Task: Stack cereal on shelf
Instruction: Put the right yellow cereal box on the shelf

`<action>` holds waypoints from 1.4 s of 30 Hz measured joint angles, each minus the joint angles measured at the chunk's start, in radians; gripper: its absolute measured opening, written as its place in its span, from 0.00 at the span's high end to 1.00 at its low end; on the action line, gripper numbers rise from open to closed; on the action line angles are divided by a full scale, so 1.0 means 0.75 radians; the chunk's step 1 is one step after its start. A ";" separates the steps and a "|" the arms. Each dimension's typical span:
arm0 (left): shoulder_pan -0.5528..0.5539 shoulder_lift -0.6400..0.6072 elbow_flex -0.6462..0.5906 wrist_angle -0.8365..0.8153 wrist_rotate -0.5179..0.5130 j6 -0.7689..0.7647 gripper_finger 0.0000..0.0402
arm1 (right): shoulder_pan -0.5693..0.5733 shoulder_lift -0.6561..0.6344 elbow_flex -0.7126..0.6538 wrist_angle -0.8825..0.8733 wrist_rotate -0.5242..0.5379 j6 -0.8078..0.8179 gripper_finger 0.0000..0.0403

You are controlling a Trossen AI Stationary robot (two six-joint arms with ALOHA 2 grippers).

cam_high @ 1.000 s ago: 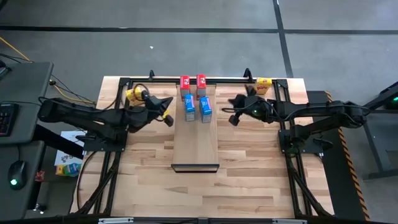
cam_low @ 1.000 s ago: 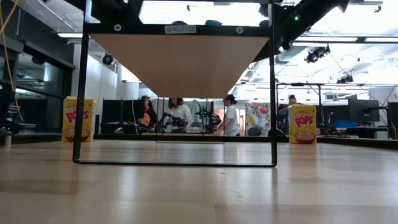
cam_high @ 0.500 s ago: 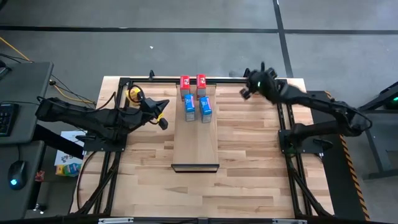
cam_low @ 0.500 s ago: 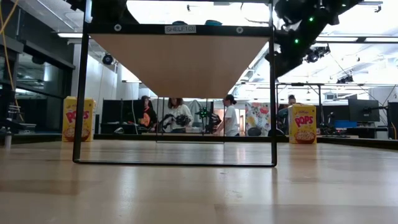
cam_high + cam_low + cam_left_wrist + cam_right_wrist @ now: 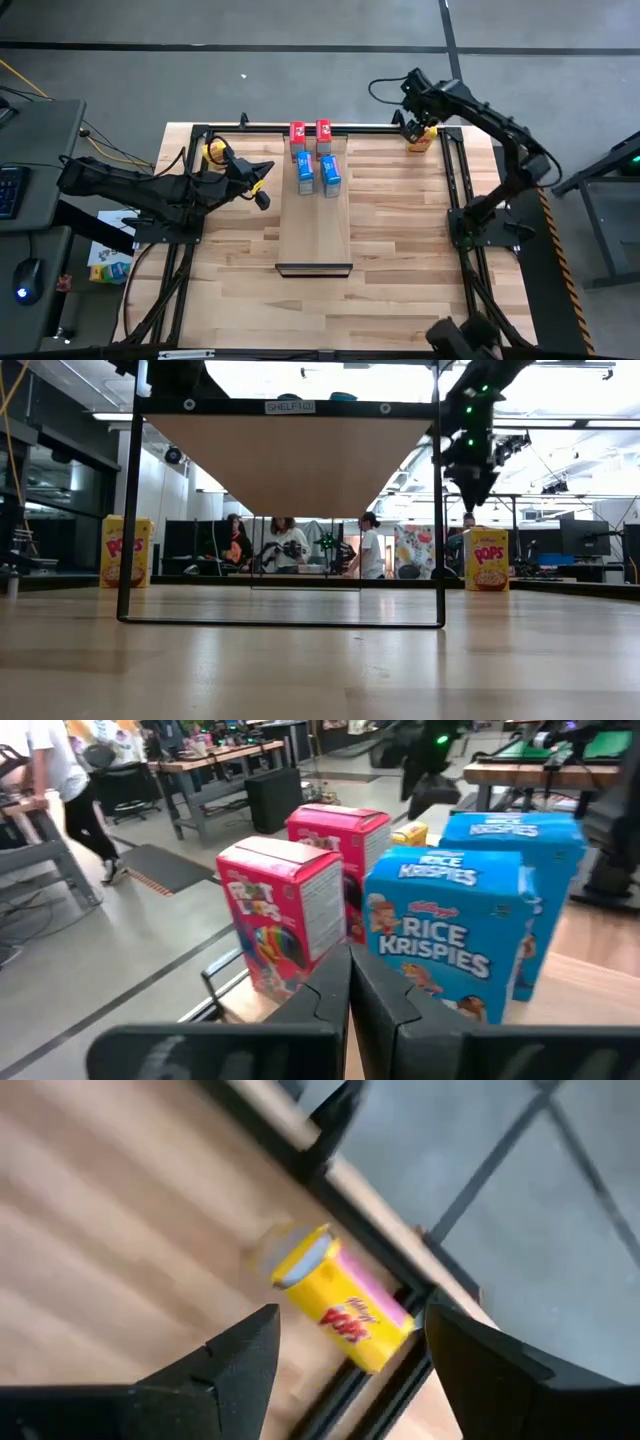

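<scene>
Two red cereal boxes (image 5: 310, 132) and two blue ones (image 5: 316, 171) stand upright on the far end of the pale shelf (image 5: 315, 225). One yellow cereal box (image 5: 213, 152) stands on the table at the far left. Another yellow box (image 5: 423, 138) stands at the far right corner. My right gripper (image 5: 414, 126) hangs open just above that box, pointing down, and the box (image 5: 342, 1308) shows between its fingers, well below them. My left gripper (image 5: 262, 192) is shut and empty, left of the shelf, facing the blue boxes (image 5: 470, 920) and red boxes (image 5: 300, 900).
The shelf board (image 5: 290, 460) sits raised on a black frame (image 5: 130, 510) above the butcher-block table. Black rails (image 5: 455, 180) run along the table's left, right and far sides. In the low view, people stand in the room beyond the table.
My right gripper has swung from beside the shelf's right side toward the table's far right corner and tipped to point down over the yellow box there. No box has moved.
</scene>
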 joint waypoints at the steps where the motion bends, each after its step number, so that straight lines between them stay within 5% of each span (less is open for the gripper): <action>1: 0.000 0.000 0.000 0.000 0.009 0.000 1.00 | -0.008 0.031 0.017 -0.029 -0.007 -0.028 0.40; 24: 0.000 0.000 0.000 -0.004 0.079 -0.011 1.00 | -0.028 0.284 0.080 -0.094 0.196 -0.425 0.40; 42: -0.001 0.000 0.001 -0.006 0.079 0.003 1.00 | -0.035 0.383 0.080 -0.169 0.034 -0.445 0.40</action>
